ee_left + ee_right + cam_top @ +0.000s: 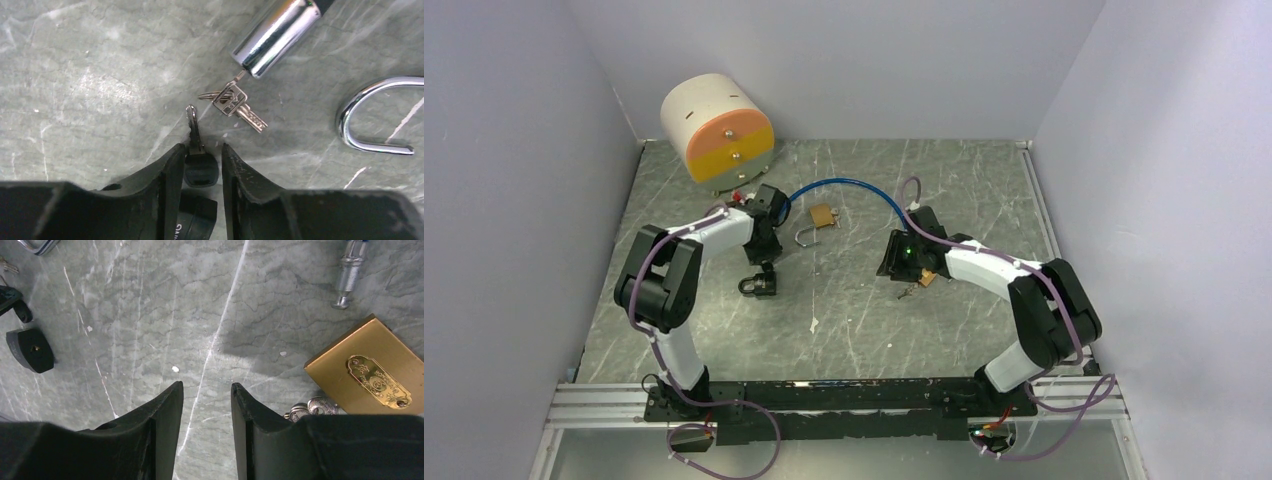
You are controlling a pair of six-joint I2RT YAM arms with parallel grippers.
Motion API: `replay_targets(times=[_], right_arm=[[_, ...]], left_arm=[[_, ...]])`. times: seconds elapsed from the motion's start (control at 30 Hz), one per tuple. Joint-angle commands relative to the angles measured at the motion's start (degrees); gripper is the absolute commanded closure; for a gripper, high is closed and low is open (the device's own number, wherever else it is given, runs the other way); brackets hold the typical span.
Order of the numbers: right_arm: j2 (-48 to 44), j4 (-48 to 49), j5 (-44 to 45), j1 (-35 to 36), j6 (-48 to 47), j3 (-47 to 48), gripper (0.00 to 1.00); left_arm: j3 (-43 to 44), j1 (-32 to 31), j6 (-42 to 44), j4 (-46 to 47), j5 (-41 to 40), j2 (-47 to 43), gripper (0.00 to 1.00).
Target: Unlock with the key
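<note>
A black-headed key (200,167) lies between my left gripper's (202,150) fingers with its blade pointing away. The head touches the left finger and a thin gap shows at the right finger, so the jaws stand open around it. In the top view the left gripper (759,283) is low over the table. A brass padlock (822,215) with its chrome shackle (375,115) lies beyond it. My right gripper (207,390) is open and empty. A second brass padlock (370,372) with a bunch of keys (310,407) lies just to its right.
A blue cable lock (849,185) arcs across the back; its chrome end (275,35) lies by a small key ring (232,102). A black lock piece (30,350) lies left of the right gripper. A round orange-fronted drawer box (717,125) stands at the back left.
</note>
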Motion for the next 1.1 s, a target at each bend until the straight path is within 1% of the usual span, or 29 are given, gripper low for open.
replay_targets(times=[0.0, 0.03, 0.1, 0.13, 0.17, 0.27, 0.33, 0.4, 0.53, 0.63, 0.73, 0.8, 0.9, 0.97, 1.03, 1.07], right_arm=[[0.8, 1.6, -1.1, 0.6, 0.7, 2.2, 0.57], [1.0, 1.6, -1.1, 0.7, 0.7, 2.3, 0.58], [1.3, 1.5, -1.1, 0.9, 0.7, 2.5, 0.58], [1.4, 1.3, -1.1, 0.9, 0.6, 2.7, 0.58], [1.4, 1.3, -1.0, 1.0, 0.6, 2.8, 0.58], [1.5, 1.4, -0.8, 1.2, 0.5, 2.7, 0.58], [1.9, 1.1, -0.7, 1.5, 0.2, 2.8, 0.59], [2.3, 0.6, -0.2, 1.8, 0.0, 3.1, 0.59], [2.4, 0.9, 0.7, 3.0, 0.9, 2.6, 0.6], [2.3, 1.7, 1.4, 4.6, 1.9, 1.8, 0.61], [2.9, 1.8, 1.6, 6.7, 2.3, 1.8, 0.61], [3.5, 1.5, 2.2, 8.3, 2.2, 2.4, 0.6], [4.7, 0.6, 3.8, 11.0, 2.1, 3.9, 0.59], [5.6, -0.1, 4.6, 12.5, 1.7, 5.3, 0.57], [6.7, -0.9, 5.4, 13.9, 0.9, 6.9, 0.56], [7.4, -1.3, 5.8, 14.7, 0.7, 7.7, 0.56]], left_arm=[[-4.0, -0.5, -1.7, -4.5, -1.2, 1.1, 0.65], [-4.2, -0.6, -1.6, -4.1, -1.2, 1.5, 0.69], [-4.2, -0.7, -1.2, -3.7, -0.2, 2.6, 0.8], [-4.1, -1.0, -1.1, -3.8, 0.5, 2.9, 0.84], [-4.1, -1.6, -1.0, -3.6, 1.2, 2.8, 0.85], [-3.7, -4.7, -0.3, -3.4, 4.5, 1.8, 0.83], [-3.5, -7.5, -1.4, -3.8, 6.8, 1.5, 0.82], [-3.4, -9.8, -3.5, -4.1, 10.0, 2.0, 0.82], [-4.4, -13.7, -8.9, -1.3, 16.3, 3.2, 0.82], [-4.4, -16.8, -12.6, -0.2, 17.0, 3.6, 0.81], [-5.1, -17.9, -15.4, 0.5, 17.2, 2.6, 0.77], [-6.0, -17.9, -16.9, 1.7, 16.8, 1.0, 0.69], [-5.7, -17.9, -17.3, 1.2, 15.8, -1.1, 0.51], [-5.6, -17.9, -17.3, 0.6, 15.6, -2.9, 0.41], [-6.2, -17.7, -17.8, 0.2, 15.6, -5.4, 0.37], [-6.7, -17.5, -18.3, -0.3, 14.2, -6.9, 0.37]])
